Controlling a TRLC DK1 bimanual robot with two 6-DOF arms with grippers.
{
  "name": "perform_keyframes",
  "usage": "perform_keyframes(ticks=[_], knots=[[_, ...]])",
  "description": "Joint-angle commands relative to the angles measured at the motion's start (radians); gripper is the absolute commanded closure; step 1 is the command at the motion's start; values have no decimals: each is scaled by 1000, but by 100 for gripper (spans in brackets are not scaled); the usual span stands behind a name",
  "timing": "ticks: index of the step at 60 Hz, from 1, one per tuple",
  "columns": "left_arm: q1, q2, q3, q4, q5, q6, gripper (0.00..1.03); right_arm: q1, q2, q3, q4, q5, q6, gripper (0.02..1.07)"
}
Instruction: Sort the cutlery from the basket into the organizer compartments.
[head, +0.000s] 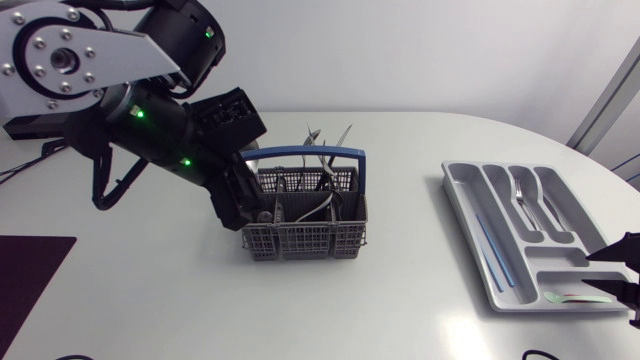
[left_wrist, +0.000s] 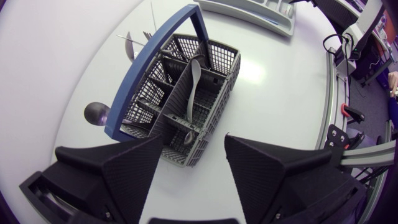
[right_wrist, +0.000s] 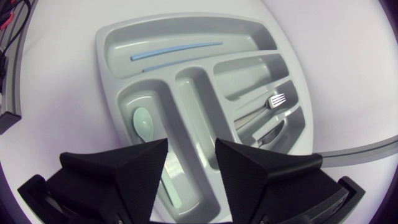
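The grey wire basket (head: 305, 225) with its blue handle (head: 310, 153) stood near the middle of the white worktop (head: 400, 310). It held metal cutlery: handles and tines (head: 325, 135) stuck up at its far side, and a spoon (left_wrist: 193, 78) lay slanted along the middle divider. The left arm (head: 150, 120) came in from the left and angled down to the basket's left end. The left gripper (left_wrist: 193, 171) was spread wide with nothing in it. The basket's near end lay ahead of it, in line with the gap between its fingers (left_wrist: 124, 174).

The grey organizer (head: 455, 185) sat well apart from the basket, over at the right side of the worktop. The right gripper (right_wrist: 191, 165) hung low over the organizer's near end, its two fingers (right_wrist: 121, 168) parted and empty. A pale green spoon (right_wrist: 144, 124) lay in the compartment under that gripper. Thin blue sticks (right_wrist: 177, 50) lay in the long compartment at the left edge. A metal fork (right_wrist: 277, 99) rested in one of the narrow slots, with more metal in the slot beside it, though I could not tell what kind.
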Motion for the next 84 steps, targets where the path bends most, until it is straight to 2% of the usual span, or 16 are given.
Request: perform_keyframes(ticks=[1,6,11,24,38,49,51,60,74,84], knots=[[1,6,-13,-16,-1,-12,35,14,-72,-35,-49,-26,0,30],[7,6,-10,-22,-1,-18,35,41,-124,-43,-106,-52,35,26],[12,6,-16,-25,-1,-32,36,99,-187,-60,-144,-71,141,22],[12,10,-33,-62,-3,-42,39,287,-344,-127,-195,-82,346,20],[40,49,-23,-90,-4,8,47,646,-611,-186,-192,-32,722,20],[64,90,-59,-10,-3,16,49,883,-691,-186,-149,30,984,20],[67,90,-84,33,-3,18,53,932,-694,-187,-129,49,1037,20],[66,90,-133,122,3,16,54,1055,-691,-201,-52,104,1182,20],[69,121,-151,188,9,16,57,1204,-663,-226,37,167,1307,20],[73,145,-156,193,38,18,57,1225,-651,-241,63,175,1328,20]])
